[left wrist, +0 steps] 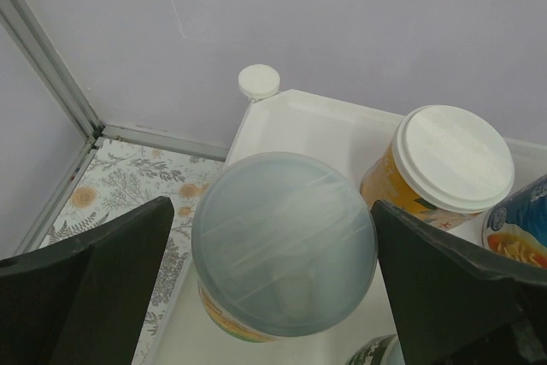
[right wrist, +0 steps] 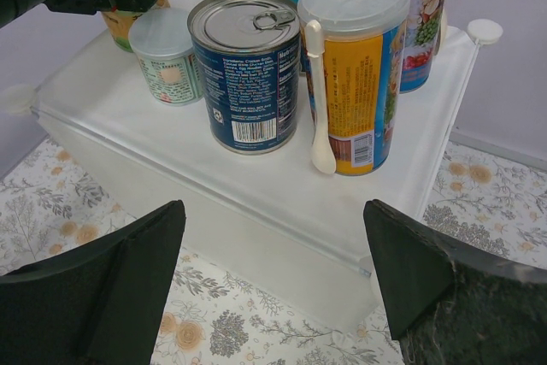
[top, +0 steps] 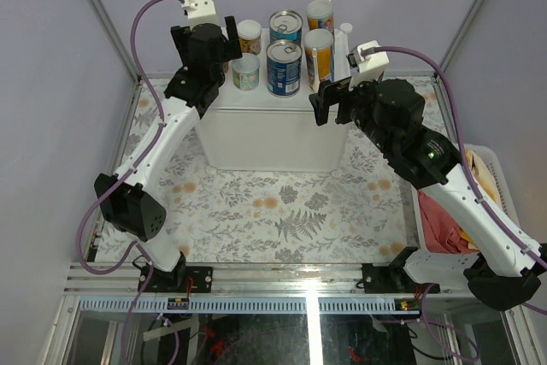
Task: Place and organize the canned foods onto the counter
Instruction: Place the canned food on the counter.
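Note:
Several canned foods stand on the white counter (top: 273, 138): two blue tins (top: 283, 67) (top: 285, 25), two tall yellow ones (top: 319, 57) (top: 320, 14), a short green one (top: 246, 72) and an orange jar (top: 249, 36). My left gripper (left wrist: 285, 297) hangs open over the counter's far left corner. Its fingers straddle a can with a pale translucent lid (left wrist: 284, 241), with a gap on the left side only. That can is hidden under the gripper (top: 207, 40) in the top view. My right gripper (right wrist: 273, 288) stands open and empty before the counter's (right wrist: 256, 185) front right edge, facing the blue tin (right wrist: 248, 70).
A white slatted basket (top: 494, 179) with red and yellow cloth (top: 444, 220) sits at the right, under my right arm. A floral cloth (top: 273, 211) covers the table. Round knobs (left wrist: 258, 81) mark the counter's corners. Metal frame posts and lilac walls close the back.

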Action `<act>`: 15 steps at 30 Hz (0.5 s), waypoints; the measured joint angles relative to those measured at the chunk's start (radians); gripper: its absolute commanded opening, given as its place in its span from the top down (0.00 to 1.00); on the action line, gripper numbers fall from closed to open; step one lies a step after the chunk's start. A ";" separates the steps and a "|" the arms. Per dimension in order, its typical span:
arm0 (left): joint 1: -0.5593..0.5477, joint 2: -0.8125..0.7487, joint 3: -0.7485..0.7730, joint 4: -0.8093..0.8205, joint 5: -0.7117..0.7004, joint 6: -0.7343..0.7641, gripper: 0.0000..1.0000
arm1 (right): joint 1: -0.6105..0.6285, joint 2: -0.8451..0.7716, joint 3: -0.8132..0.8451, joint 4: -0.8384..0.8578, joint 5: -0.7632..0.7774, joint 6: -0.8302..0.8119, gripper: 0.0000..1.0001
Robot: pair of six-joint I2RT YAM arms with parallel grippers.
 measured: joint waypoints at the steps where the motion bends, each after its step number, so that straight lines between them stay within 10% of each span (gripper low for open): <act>1: -0.002 0.000 0.000 0.001 0.000 0.000 0.02 | 0.000 0.000 0.000 0.000 0.000 0.000 0.07; 15: -0.003 -0.026 0.007 0.027 -0.012 0.006 0.01 | -0.002 0.004 0.000 0.000 0.000 0.000 0.08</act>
